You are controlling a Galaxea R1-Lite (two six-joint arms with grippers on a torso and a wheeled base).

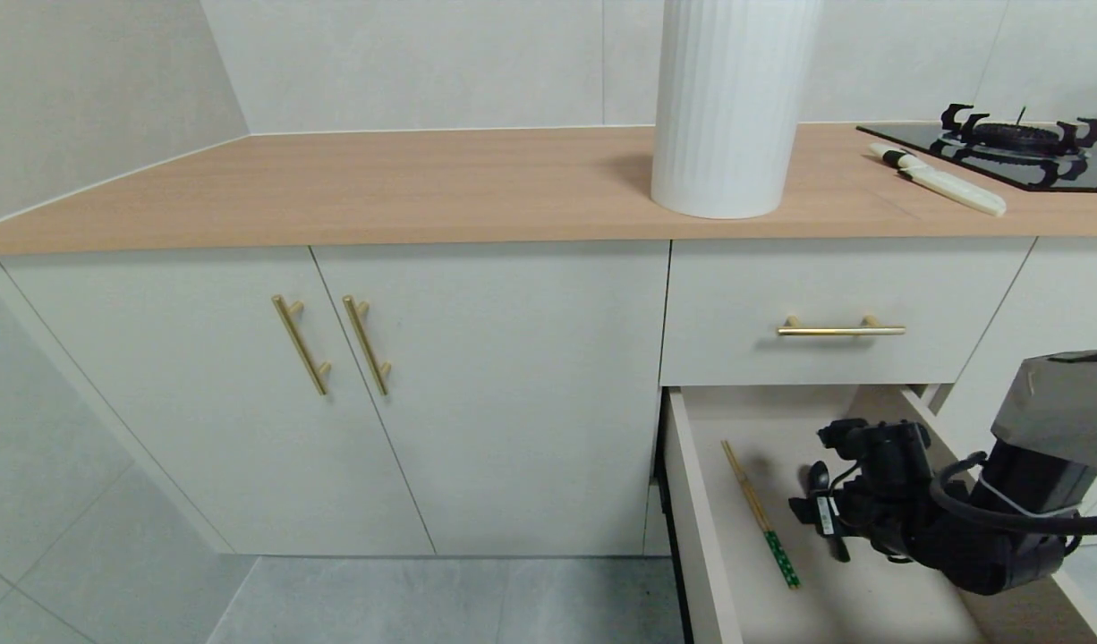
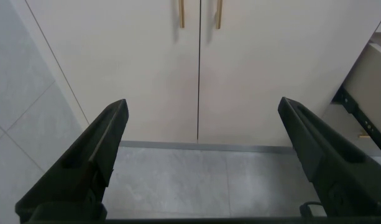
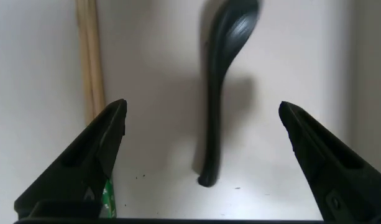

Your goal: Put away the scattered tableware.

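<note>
Reader: Where is the tableware found?

Describer: Black spoon is seen inside the open lower drawer, bowl toward the back. It is slightly blurred, so it cannot be told for certain whether it rests flat on the drawer floor. Wooden chopsticks with green ends are laid just beside it, apart from it, nearer the drawer's left wall.

Reader: How is the right tool held?

Describer: The right tool is hung low over the drawer, directly above the spoon. Its fingers are spread wide on either side of the handle, and nothing is touched or clamped. The left tool is held down near the floor before the shut cupboard doors, also spread apart and empty.

Reader: Which step is judged to be in hand?

Describer: The placing of the spoon is judged complete or nearly so. Next, a straight lift out of the drawer is called for, so that spoon and chopsticks are not brushed. On the desk, a white-bladed knife is seen beside the hob, near a tall white ribbed cylinder. It may be the next piece to be fetched before the drawer is pushed shut.
</note>
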